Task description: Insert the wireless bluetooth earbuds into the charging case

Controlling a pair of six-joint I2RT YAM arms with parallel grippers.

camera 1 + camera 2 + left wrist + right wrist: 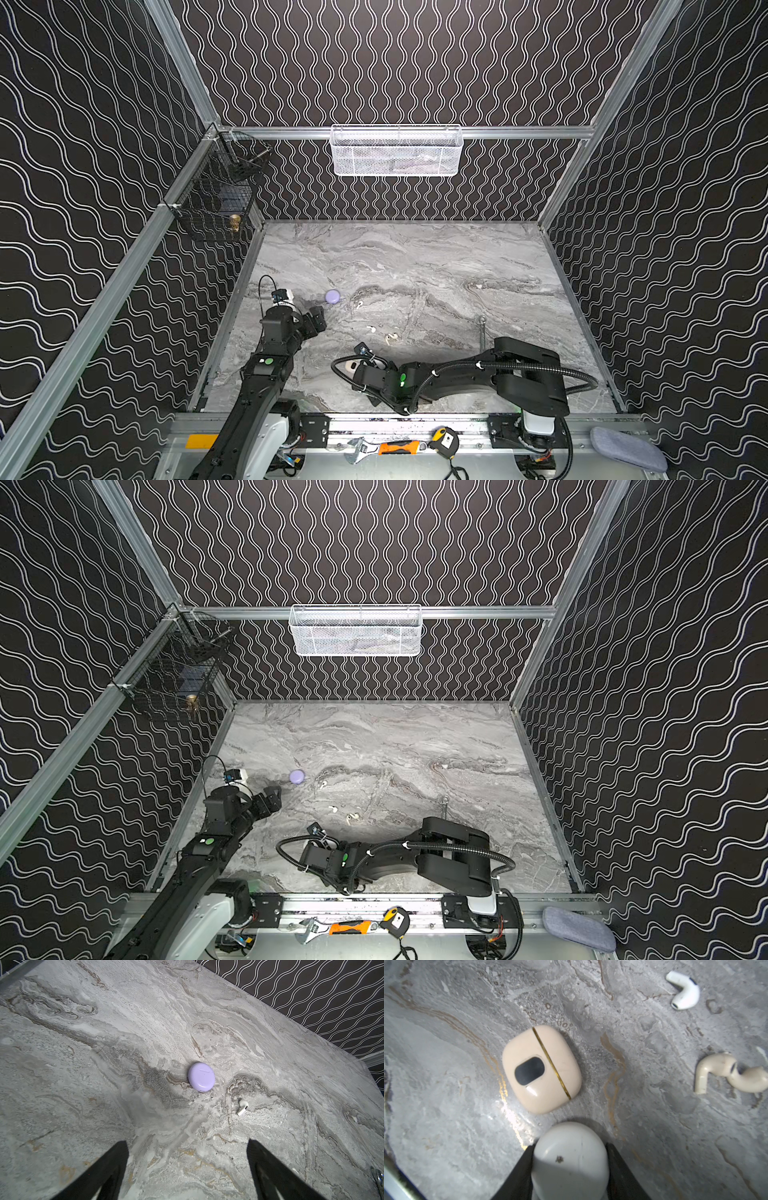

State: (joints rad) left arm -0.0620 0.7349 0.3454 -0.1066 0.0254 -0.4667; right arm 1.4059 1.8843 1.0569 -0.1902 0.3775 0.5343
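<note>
In a top view we see earbuds (370, 329) loose on the bench (457, 257). Left wrist: left tool (187, 1141) spread wide, empty, facing the lilac case (201, 1077). Right wrist: right tool (569, 1147) clamps the white case (570, 1167), probably steadying it for opening; cream earbuds (716, 1072) lie nearby.
</note>
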